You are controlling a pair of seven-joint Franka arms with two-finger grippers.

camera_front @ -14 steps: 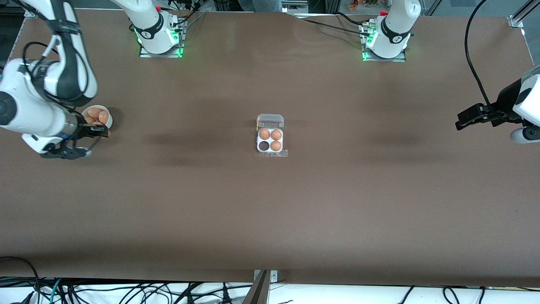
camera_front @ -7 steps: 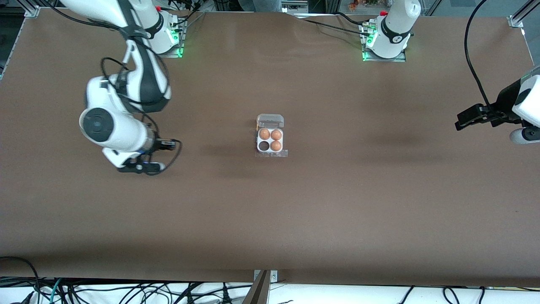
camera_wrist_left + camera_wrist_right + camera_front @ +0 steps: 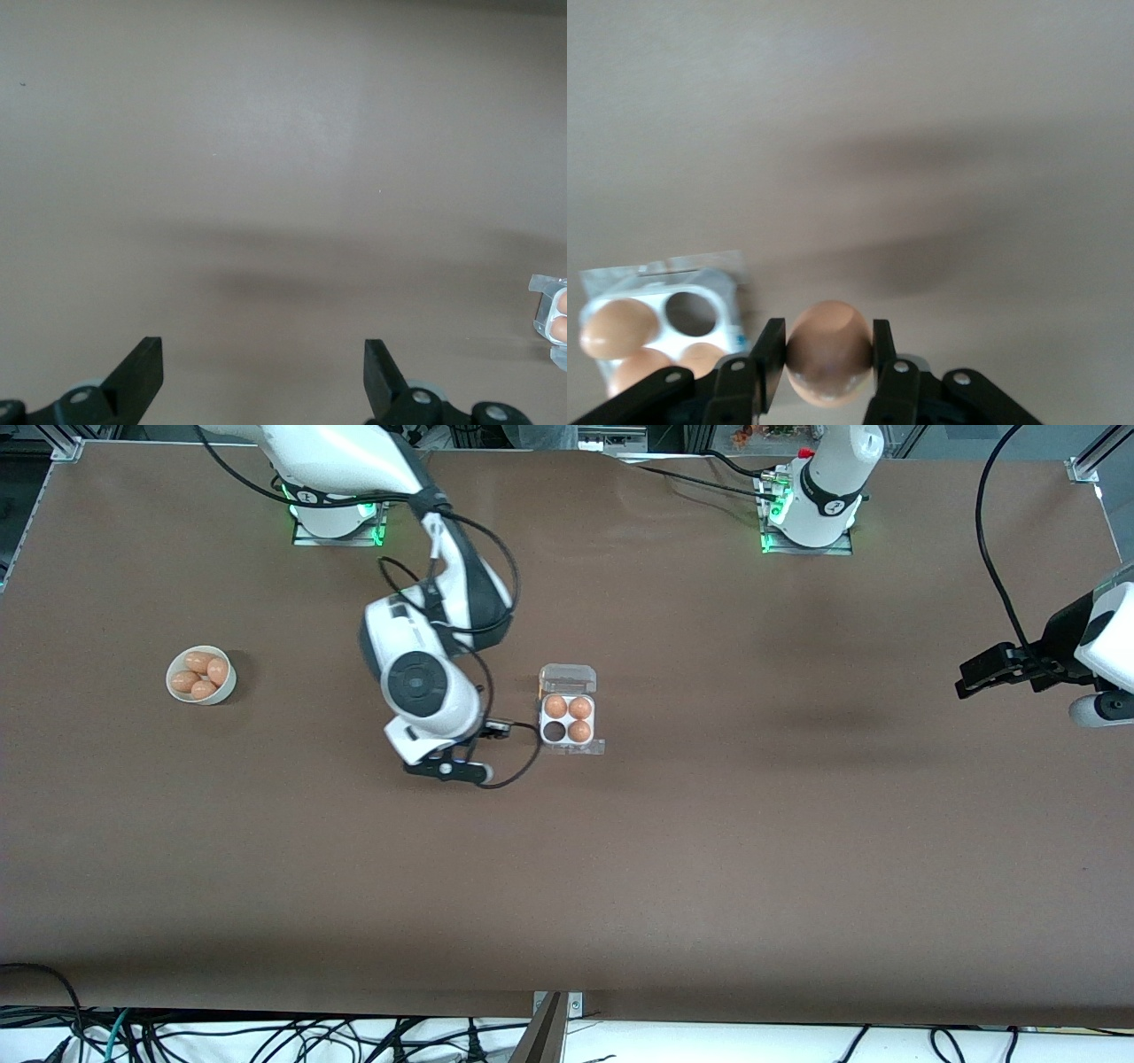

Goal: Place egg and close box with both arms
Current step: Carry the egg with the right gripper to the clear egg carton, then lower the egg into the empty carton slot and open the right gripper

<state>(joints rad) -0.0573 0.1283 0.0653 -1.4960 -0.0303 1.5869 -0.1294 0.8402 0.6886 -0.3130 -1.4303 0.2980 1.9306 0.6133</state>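
Observation:
The box point(image 3: 542, 720) sits mid-table with its clear lid point(image 3: 568, 679) open. It holds three eggs and has one empty cell point(image 3: 555, 732), the one nearer the front camera toward the right arm's end. My right gripper point(image 3: 496, 729) hovers over the table just beside the box. In the right wrist view it point(image 3: 829, 354) is shut on the egg point(image 3: 829, 341), with the box point(image 3: 733, 305) close by. My left gripper point(image 3: 967, 682) waits open and empty over the left arm's end of the table; its wrist view point(image 3: 263, 363) shows the box's edge point(image 3: 542, 310).
A round white bowl point(image 3: 174, 689) with four more eggs stands toward the right arm's end of the table. Bare brown tabletop surrounds the box. Cables hang along the table edge nearest the front camera.
My right arm has swung from the bowl across the table to just beside the box, carrying the egg. The bowl is uncovered now. The left arm has not moved.

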